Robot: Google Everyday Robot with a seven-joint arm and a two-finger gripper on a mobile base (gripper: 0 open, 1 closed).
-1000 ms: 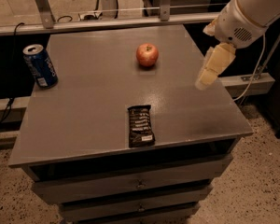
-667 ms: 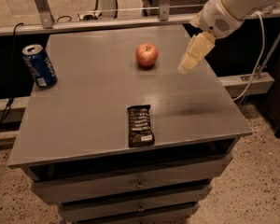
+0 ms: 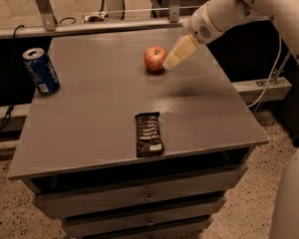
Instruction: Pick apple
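Note:
The apple, small, round and red with a yellowish patch, sits on the grey table top toward its far middle. My gripper comes in from the upper right on a white arm. Its cream-coloured tip is just to the right of the apple, very close to it, a little above the table. Nothing is held in it.
A blue soda can stands upright at the table's far left. A dark snack bar wrapper lies near the front edge. Drawers are below the table top. A metal rail and frame run behind the table. A cable hangs at the right.
My gripper has moved left and toward the apple, from the table's right edge to just beside the apple. The apple, can and snack bar have not moved.

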